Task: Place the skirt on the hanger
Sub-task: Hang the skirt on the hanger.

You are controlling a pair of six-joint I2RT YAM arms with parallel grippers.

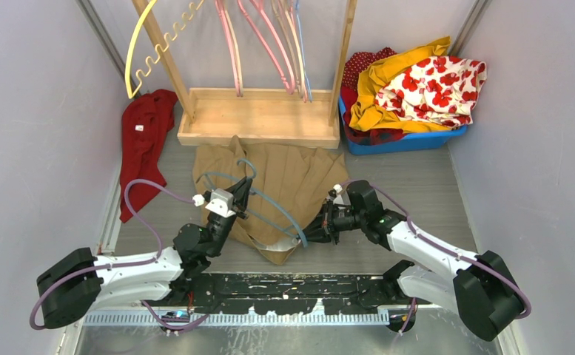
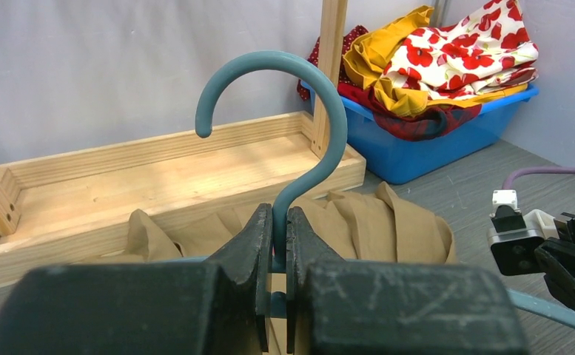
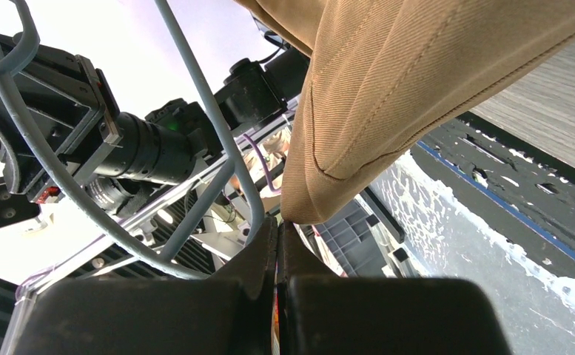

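A tan skirt [image 1: 291, 177] lies crumpled on the table in front of the wooden rack. A grey-blue hanger [image 1: 269, 203] rests over it. My left gripper [image 1: 243, 188] is shut on the hanger's neck just below the hook; the left wrist view shows the hook [image 2: 328, 96] rising upright from my left gripper [image 2: 279, 214], with the skirt [image 2: 388, 222] behind. My right gripper [image 1: 320, 228] is at the skirt's near right edge by the hanger's right end. In the right wrist view my right gripper [image 3: 278, 225] is shut, pinching a folded edge of the skirt [image 3: 402, 89] beside a hanger bar [image 3: 203, 111].
A wooden rack base [image 1: 258, 115] stands behind the skirt, with pink hangers [image 1: 269, 44] above and a yellow hanger [image 1: 143, 52] at its left. A red garment [image 1: 143, 140] lies at the left wall. A blue bin [image 1: 410, 140] of clothes sits back right.
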